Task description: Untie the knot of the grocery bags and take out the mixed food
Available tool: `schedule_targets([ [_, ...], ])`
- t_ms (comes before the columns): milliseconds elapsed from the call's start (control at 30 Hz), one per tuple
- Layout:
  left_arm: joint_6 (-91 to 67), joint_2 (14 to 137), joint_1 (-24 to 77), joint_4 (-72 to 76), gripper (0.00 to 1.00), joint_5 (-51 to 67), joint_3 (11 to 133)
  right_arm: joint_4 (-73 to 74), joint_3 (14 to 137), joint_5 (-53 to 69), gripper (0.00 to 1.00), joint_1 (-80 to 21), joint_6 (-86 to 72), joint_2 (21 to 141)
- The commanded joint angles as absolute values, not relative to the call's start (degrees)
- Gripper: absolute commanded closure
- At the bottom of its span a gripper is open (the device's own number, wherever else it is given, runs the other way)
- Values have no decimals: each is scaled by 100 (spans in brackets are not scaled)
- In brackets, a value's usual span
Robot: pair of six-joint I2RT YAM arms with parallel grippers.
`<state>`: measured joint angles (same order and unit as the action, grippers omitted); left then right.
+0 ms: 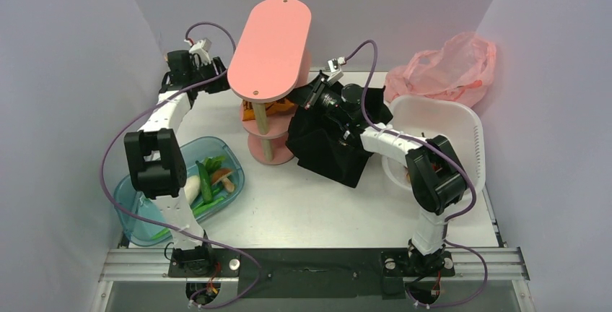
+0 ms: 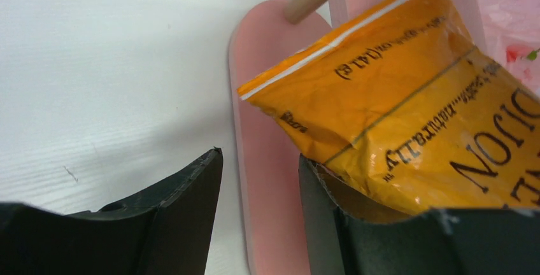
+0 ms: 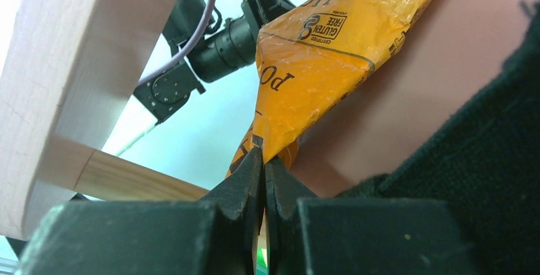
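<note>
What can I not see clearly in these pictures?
- Left wrist view: the name on the snack packet is cut off by the right edge.
- Top view: the pink shelf hides most of the packet.
- Top view: the right arm covers the opening of the black bag.
- Top view: its elbow hides part of the white basket.

Overhead, the fixed camera sits above and behind the arm bases point(image 1: 195, 258), looking down and forward over the whole white table point(image 1: 310, 204). The left wrist view peers close past the left gripper point(image 2: 260, 154) at the crinkly orange snack packet point(image 2: 395, 97) and pink oval-shelved wooden stand point(image 2: 261, 211). The right wrist view, closer, looks upward past the right gripper point(image 3: 263, 157) at that same packet and stand.
</note>
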<state>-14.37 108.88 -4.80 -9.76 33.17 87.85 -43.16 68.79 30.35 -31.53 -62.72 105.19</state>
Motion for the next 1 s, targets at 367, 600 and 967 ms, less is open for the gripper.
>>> schedule_targets([
  [367,-2349,11902,-66,43,56,3286,10445,-4143,6441,3189,100,-2993,-5756,10053],
  [600,-2176,11958,-53,-445,52,3292,10712,-3782,6636,2884,55,-2986,-5453,9899],
  [967,-2053,11182,-770,-528,41,2798,10498,-1780,7206,2747,38,-2724,-3936,8782],
])
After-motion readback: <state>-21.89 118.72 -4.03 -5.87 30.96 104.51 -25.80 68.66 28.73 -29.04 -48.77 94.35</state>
